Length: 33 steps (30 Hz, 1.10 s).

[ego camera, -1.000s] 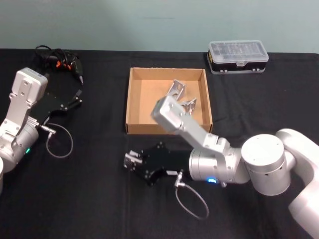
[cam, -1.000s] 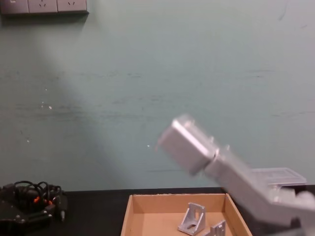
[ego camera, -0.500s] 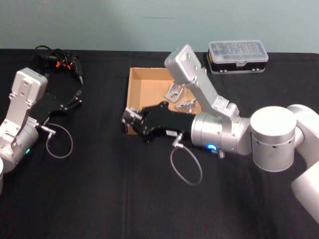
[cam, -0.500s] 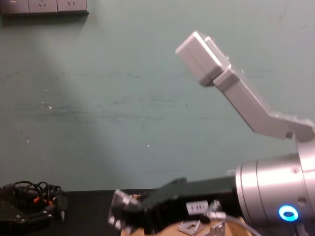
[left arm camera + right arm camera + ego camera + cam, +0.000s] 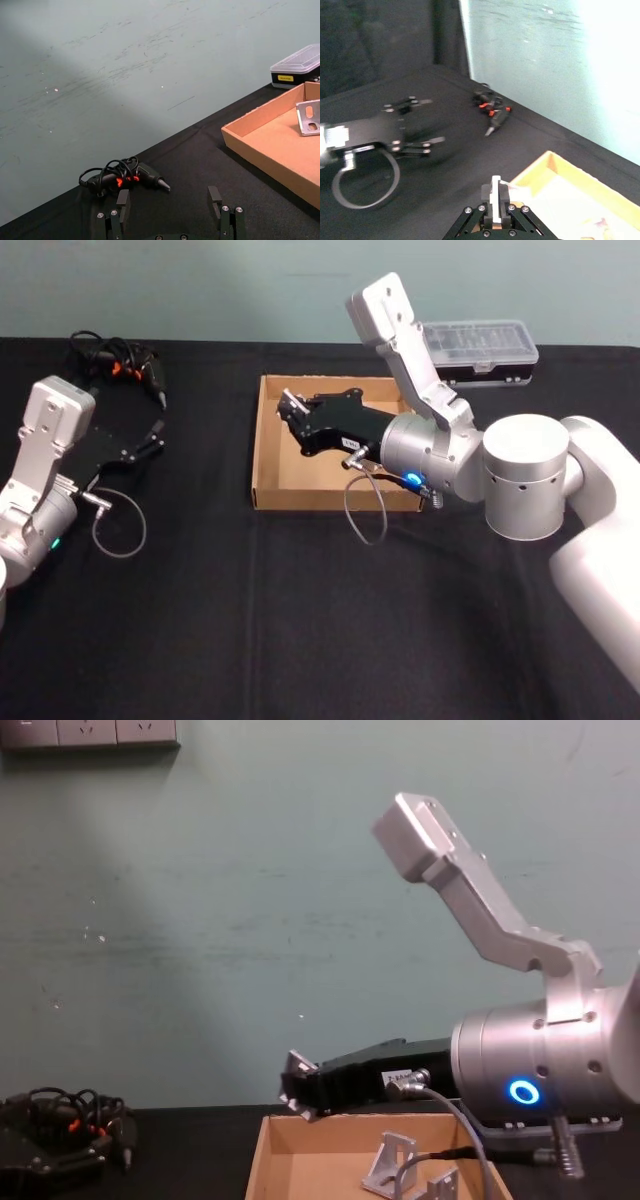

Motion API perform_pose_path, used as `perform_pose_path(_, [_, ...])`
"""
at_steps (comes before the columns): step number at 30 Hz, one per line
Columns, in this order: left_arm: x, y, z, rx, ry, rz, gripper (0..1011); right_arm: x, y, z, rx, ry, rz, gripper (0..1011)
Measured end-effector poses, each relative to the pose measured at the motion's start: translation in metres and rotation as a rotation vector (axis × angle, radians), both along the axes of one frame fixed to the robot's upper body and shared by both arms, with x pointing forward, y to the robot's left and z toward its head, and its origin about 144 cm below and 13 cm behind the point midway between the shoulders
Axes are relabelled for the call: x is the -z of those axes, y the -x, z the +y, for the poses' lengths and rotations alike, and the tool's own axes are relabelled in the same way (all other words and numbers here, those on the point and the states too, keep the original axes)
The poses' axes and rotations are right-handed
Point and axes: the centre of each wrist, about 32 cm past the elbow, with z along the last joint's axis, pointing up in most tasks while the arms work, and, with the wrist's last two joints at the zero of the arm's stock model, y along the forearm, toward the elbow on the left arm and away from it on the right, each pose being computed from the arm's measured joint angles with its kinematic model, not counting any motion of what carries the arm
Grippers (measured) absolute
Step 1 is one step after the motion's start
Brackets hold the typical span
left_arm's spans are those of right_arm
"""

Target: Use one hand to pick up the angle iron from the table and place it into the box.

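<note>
The left gripper (image 5: 150,445) hovers parked above the table (image 5: 200,620) at nine o'clock, fingers spread and empty, leaving the job to one arm. Farther back, the right gripper (image 5: 292,407) hangs over the box (image 5: 262,455) at its ten-o'clock corner, pinching an angle iron (image 5: 496,194) for release, its arm reaching in from three o'clock.
</note>
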Motion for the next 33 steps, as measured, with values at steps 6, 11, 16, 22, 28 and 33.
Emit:
perform_pose_path(6, [0.000, 0.000, 0.000, 0.000, 0.000, 0.000, 1011, 0.010, -0.015, 0.004, 0.066, 0.016, 0.023, 87])
perform_pose_path(11, [0.000, 0.000, 0.000, 0.000, 0.000, 0.000, 1011, 0.016, -0.022, 0.007, 0.092, 0.033, 0.037, 87])
perform_pose_path(16, [0.000, 0.000, 0.000, 0.000, 0.000, 0.000, 1011, 0.024, -0.027, 0.010, 0.108, 0.058, 0.056, 87])
perform_pose_path(22, [0.000, 0.000, 0.000, 0.000, 0.000, 0.000, 1011, 0.033, -0.030, 0.013, 0.121, 0.092, 0.066, 87])
perform_pose_path(28, [0.000, 0.000, 0.000, 0.000, 0.000, 0.000, 1011, 0.040, -0.034, 0.016, 0.135, 0.115, 0.067, 87])
perform_pose_path(33, [0.000, 0.000, 0.000, 0.000, 0.000, 0.000, 1011, 0.045, -0.037, 0.018, 0.146, 0.136, 0.071, 87])
